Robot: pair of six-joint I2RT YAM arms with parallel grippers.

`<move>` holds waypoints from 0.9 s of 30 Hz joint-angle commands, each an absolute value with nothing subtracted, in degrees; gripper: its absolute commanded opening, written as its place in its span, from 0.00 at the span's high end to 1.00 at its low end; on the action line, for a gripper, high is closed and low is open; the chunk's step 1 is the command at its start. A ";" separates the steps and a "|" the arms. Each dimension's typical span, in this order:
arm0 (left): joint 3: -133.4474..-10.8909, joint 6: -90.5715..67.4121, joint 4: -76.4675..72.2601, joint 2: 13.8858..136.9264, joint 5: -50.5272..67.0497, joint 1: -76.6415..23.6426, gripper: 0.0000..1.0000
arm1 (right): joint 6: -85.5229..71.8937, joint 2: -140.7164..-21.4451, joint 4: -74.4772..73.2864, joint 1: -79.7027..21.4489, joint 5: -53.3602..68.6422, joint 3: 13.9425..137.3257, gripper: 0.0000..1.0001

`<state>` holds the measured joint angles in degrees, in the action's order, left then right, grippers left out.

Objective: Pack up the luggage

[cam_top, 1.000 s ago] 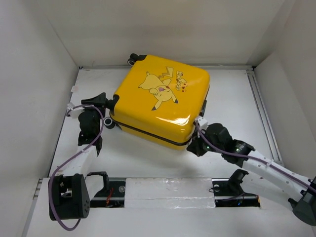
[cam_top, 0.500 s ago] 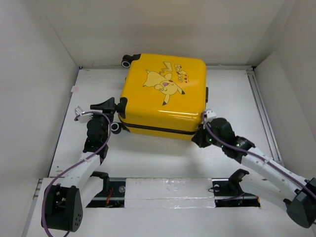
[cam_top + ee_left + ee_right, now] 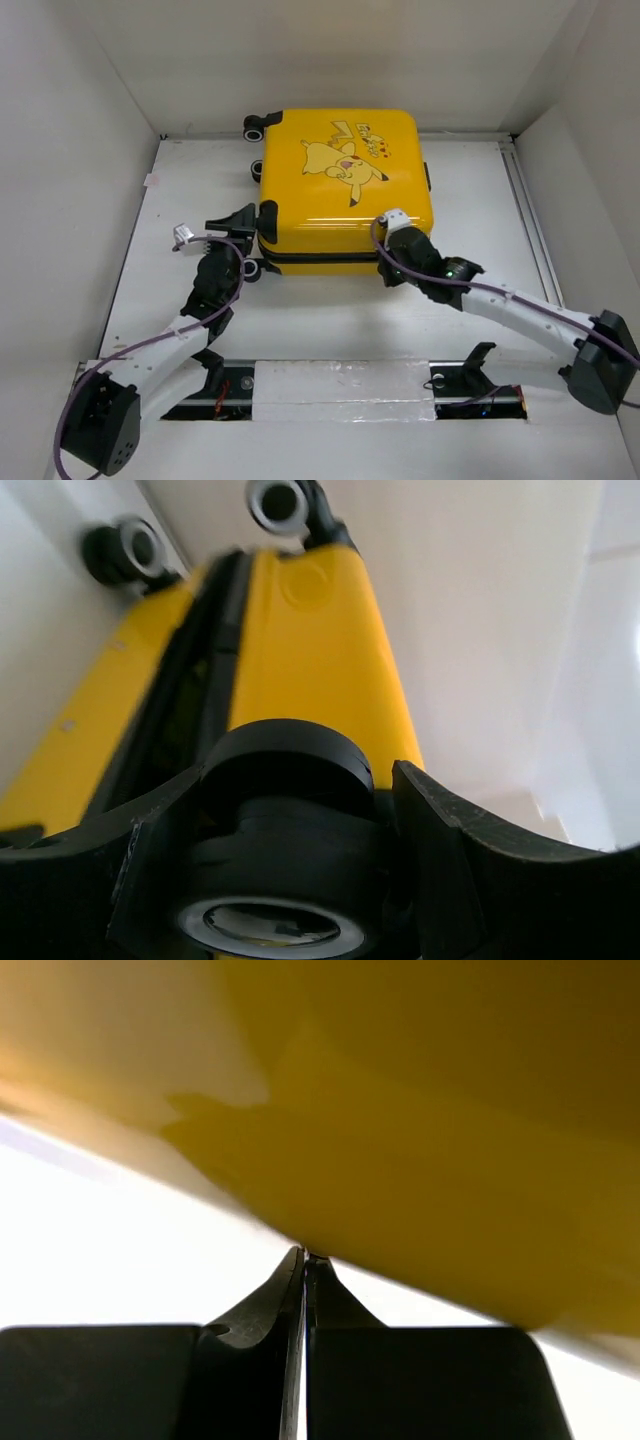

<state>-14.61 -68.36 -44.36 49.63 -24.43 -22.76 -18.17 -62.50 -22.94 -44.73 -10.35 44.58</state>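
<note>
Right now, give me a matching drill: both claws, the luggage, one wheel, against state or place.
Things:
1. left claw
2. right claw
3. luggage
4. far wheel

States:
A. shut, tips at the yellow shell
B. lying flat, print up
C. around a near-corner wheel
D. at the back-left corner, free

Pairs: 1-C, 2-A, 3-B, 4-D

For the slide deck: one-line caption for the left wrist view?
Left tool straddling a black wheel of the yellow luggage.
</note>
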 commanded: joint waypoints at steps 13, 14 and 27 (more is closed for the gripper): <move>-21.17 -61.52 -46.04 54.92 -12.22 -59.66 1.00 | -18.55 -72.07 13.80 -61.43 -0.09 46.93 1.00; -21.70 -61.52 -46.84 55.80 -12.74 -60.81 1.00 | -18.54 -72.07 14.58 -61.44 -0.09 46.93 1.00; -33.66 -45.71 -24.90 56.61 -36.62 -62.33 0.01 | -25.40 -58.11 13.81 -64.07 -13.27 33.23 1.00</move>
